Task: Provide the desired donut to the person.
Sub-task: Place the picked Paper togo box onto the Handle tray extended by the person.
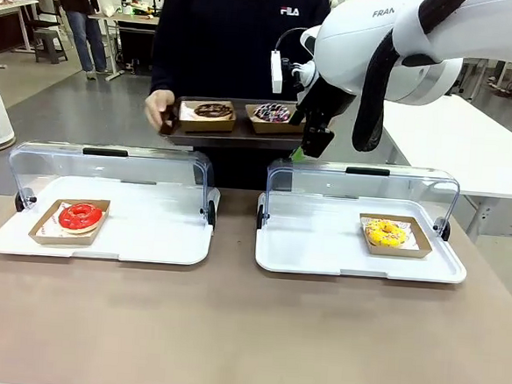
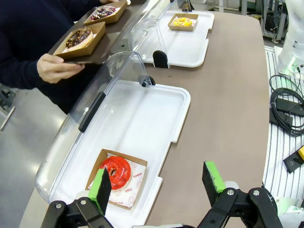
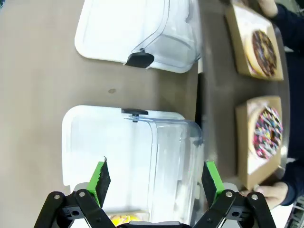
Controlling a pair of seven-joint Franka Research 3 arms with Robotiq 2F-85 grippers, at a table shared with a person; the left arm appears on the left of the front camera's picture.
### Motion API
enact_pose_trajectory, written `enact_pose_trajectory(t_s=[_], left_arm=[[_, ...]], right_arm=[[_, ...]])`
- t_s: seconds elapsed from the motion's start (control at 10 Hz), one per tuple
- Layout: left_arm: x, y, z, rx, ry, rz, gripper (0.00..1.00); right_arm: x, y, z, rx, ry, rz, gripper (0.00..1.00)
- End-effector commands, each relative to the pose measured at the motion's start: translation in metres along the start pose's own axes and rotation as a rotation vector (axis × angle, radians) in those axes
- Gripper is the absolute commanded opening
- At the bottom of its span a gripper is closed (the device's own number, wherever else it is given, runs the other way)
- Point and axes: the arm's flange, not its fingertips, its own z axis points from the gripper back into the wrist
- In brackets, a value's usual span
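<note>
Already the person (image 1: 240, 41) holds a dark tray (image 1: 233, 136) with a chocolate donut (image 1: 212, 111) and a sprinkled donut (image 1: 272, 113) at the table's far edge. The red donut (image 1: 80, 217) lies in the left bin (image 1: 147, 246), the yellow donut (image 1: 385, 233) in the right bin (image 1: 322, 254), both lids up. The left gripper (image 2: 159, 187) hangs wide off to the left of the left bin; the right gripper (image 3: 156, 176) hangs wide above its bin's raised lid (image 3: 175, 147), empty. Which donut is wanted isn't clear, so a wrong pick is likely. Descending here, the right fingers could strike the lid or the tray.
</note>
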Motion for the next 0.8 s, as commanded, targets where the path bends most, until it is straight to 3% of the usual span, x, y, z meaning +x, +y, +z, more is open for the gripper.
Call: enact_pose_trajectory(t_s=[0.0,0.2,0.3,0.7], left_arm=[[0.000,0.000,0.001,-0.001,-0.010,0.001,1.00],[0.000,0.000,0.001,-0.001,-0.010,0.001,1.00],[0.000,0.000,0.001,-0.001,-0.010,0.001,1.00],[0.000,0.000,0.001,-0.001,-0.010,0.001,1.00]], right_arm=[[-0.003,0.001,-0.002,-0.013,0.007,0.005,1.00],[0.000,0.000,0.000,0.000,0.000,0.000,1.00],[-0.016,0.019,0.034,-0.004,-0.038,-0.028,1.00],[-0.120,0.094,0.132,-0.030,-0.186,-0.186,1.00]])
